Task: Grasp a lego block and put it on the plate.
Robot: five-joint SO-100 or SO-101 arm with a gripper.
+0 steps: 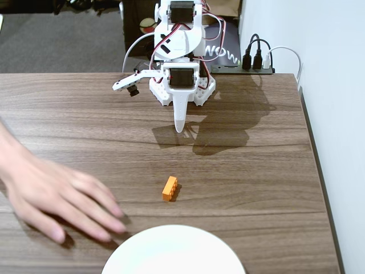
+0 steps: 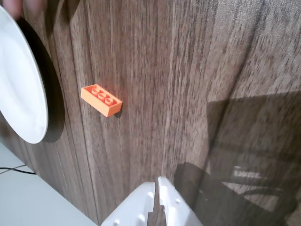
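Hand (image 1: 54, 197) in both views

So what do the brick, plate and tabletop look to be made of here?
Lego block: likely plastic, uniform bright orange with moulded studs. Plate: smooth, plain white; ceramic or melamine, can't tell. Table: dark wood-grain surface with a slight sheen, possibly laminate.

This looks like an office or hobby desk: a wood-grain table (image 1: 256, 171) pushed against a plain white wall (image 1: 331, 34). A black power strip (image 1: 251, 67) with plugged cables sits behind, grey carpet (image 1: 57, 40) beyond.
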